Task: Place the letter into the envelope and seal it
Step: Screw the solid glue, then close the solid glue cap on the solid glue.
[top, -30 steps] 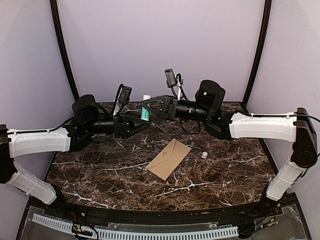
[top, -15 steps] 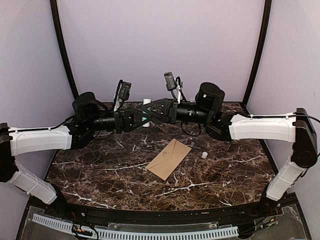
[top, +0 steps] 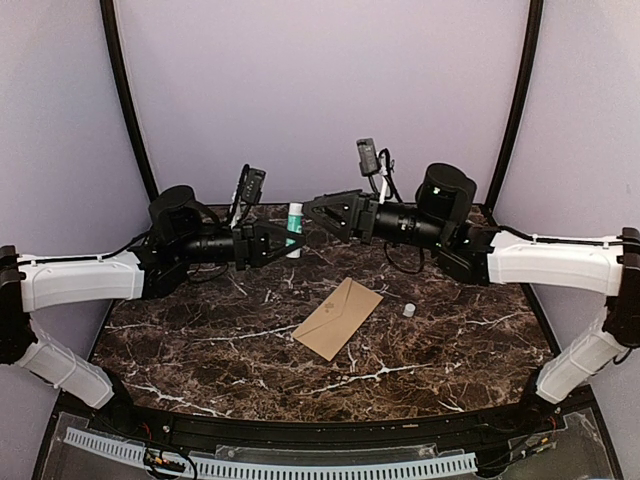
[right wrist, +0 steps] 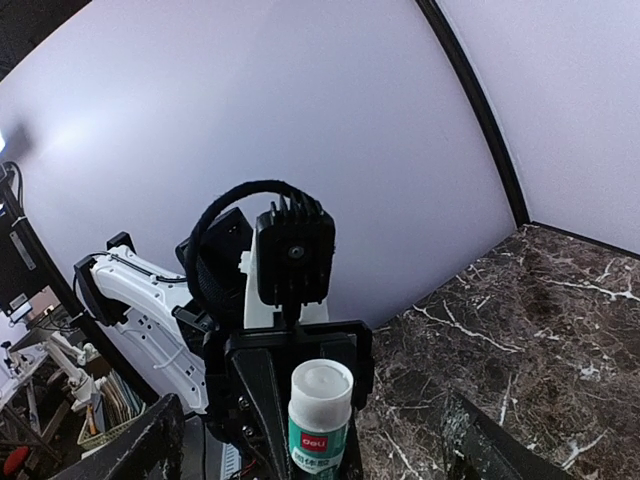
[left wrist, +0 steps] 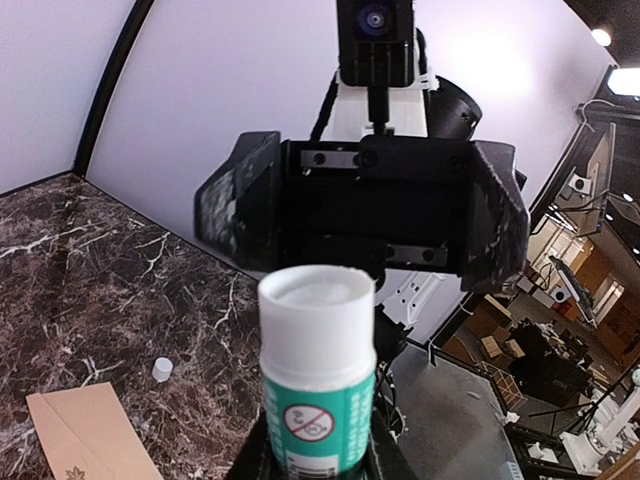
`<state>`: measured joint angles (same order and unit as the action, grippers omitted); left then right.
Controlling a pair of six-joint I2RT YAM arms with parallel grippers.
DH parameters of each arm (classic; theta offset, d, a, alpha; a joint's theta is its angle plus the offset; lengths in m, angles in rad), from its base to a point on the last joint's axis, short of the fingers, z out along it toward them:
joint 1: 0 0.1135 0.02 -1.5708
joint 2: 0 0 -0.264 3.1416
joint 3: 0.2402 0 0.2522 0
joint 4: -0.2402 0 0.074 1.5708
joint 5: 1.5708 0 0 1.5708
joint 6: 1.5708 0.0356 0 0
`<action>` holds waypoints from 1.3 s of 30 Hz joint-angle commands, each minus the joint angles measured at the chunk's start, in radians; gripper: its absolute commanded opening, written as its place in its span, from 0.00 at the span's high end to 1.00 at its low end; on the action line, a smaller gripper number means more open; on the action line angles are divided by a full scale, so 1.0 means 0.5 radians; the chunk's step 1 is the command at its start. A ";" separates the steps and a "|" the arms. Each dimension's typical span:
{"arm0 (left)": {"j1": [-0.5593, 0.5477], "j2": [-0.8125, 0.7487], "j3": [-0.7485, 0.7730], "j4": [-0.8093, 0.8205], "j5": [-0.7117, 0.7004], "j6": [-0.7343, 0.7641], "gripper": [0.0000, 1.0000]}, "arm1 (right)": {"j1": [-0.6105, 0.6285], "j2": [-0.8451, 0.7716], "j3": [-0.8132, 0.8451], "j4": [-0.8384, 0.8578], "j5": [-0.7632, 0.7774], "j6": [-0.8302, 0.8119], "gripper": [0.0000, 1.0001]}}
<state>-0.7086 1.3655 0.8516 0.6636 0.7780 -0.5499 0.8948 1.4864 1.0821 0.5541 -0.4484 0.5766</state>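
The left gripper is clamped narrowly on a glue stick and holds it upright over the back of the table. The stick is white with a green label. Its top is uncapped, and the left wrist view shows pale glue at the rim. The fingers grip the lower body of the stick, so the upper half stands free.

The right gripper faces the stick from the other side with its jaws spread wide and nothing between them. It is just beside the stick and does not touch it. In the right wrist view its two fingers sit at the lower corners, with the stick and the left wrist camera straight ahead between them.

The envelope lies flat near the middle of the table, turned on a diagonal. It is nearer the arm bases than either gripper and well apart from both. Whether its flap is stuck down cannot be told. A small white cap stands on the marble near the envelope's right corner, not touching it
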 commanded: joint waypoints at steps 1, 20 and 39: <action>0.040 -0.061 -0.012 -0.203 -0.070 0.142 1.00 | -0.048 -0.234 -0.130 -0.184 0.315 -0.092 0.15; 0.110 -0.069 0.297 -1.579 -0.523 1.147 1.00 | -0.161 -0.247 -0.173 -2.437 1.533 0.421 0.28; 0.107 -0.084 0.280 -1.594 -0.509 1.112 1.00 | -0.372 0.490 0.141 -2.440 1.333 0.158 0.47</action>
<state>-0.6582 1.3563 1.0042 -0.1215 0.5186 -0.0059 0.7147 1.7012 1.1175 -0.6693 0.2287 0.6746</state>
